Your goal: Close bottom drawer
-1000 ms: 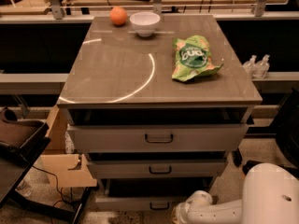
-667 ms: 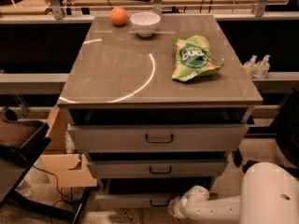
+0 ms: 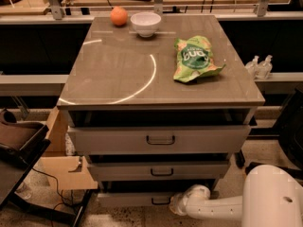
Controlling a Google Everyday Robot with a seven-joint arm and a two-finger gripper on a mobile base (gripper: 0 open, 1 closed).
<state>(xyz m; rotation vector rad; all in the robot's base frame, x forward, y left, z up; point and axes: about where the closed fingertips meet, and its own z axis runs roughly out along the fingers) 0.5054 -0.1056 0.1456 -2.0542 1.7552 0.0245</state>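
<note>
Bottom drawer (image 3: 128, 200) is lowest in the cabinet, front pulled out, dark gap above. Gripper (image 3: 179, 204) sits at its front, just right of the handle (image 3: 161, 201); grip state can't be told. Best approach, prob.: push flat & straight in, near centre, to avoid skewing.

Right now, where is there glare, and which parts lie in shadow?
Camera view: a curved glare streak crosses the cabinet top; the gap under it is black; the bottom drawer is dim, and the pale gripper sits at its front, just right of the handle.
</note>
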